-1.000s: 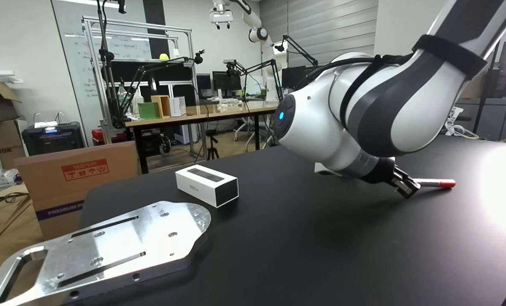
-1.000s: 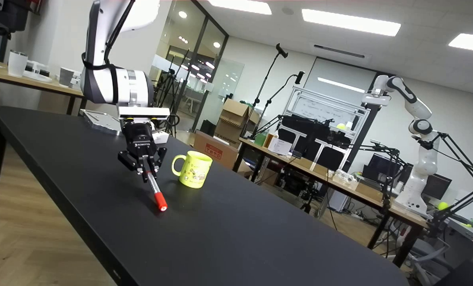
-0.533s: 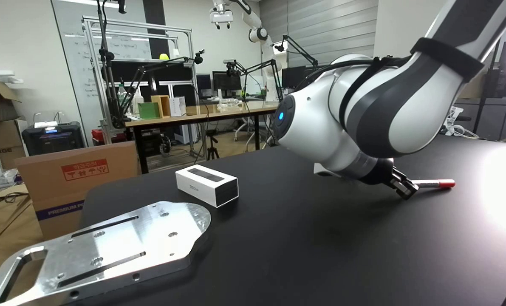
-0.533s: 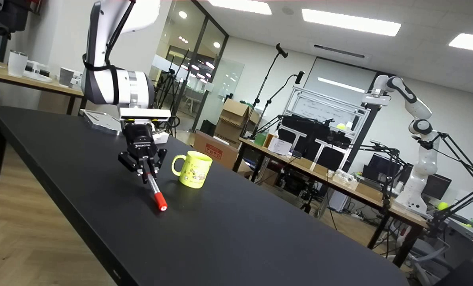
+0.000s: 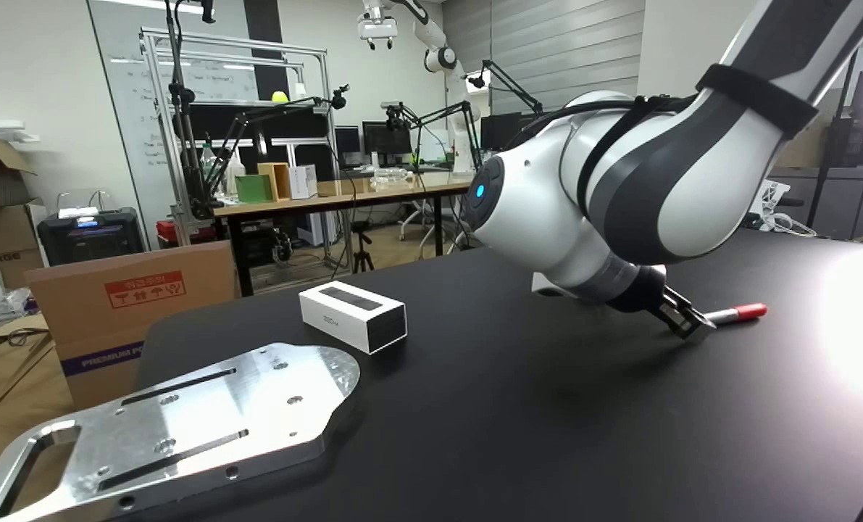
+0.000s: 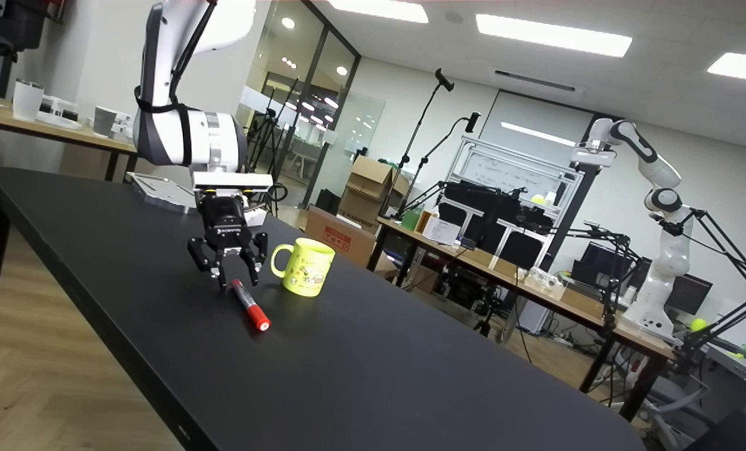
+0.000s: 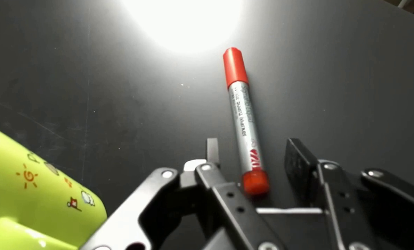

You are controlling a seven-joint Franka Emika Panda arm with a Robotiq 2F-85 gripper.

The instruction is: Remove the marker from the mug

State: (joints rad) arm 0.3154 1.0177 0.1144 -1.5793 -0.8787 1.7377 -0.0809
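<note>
The marker (image 7: 245, 121) has a silver barrel, a red cap and a red tail end. It appears to lie on the black table, and also shows in both exterior views (image 5: 743, 314) (image 6: 251, 305). My gripper (image 7: 252, 151) is open and low over the table, with the marker's tail end between its fingers and a gap on both sides. The gripper also shows in both exterior views (image 5: 692, 328) (image 6: 239, 279). The yellow-green mug (image 6: 309, 268) stands upright beside the gripper, apart from the marker. In the wrist view the mug (image 7: 36, 194) is at lower left, partly cut off. Its inside is not visible.
A white box with a dark end (image 5: 353, 315) and a silver metal plate (image 5: 206, 417) lie on the black table (image 5: 547, 435). The table's edge (image 6: 116, 338) runs clear of the gripper. A bright glare covers part of the tabletop.
My gripper's fingers have opened and let go of the marker. The marker has dropped slightly and turned a little, onto the table. The arm has shifted slightly; the mug has not moved.
</note>
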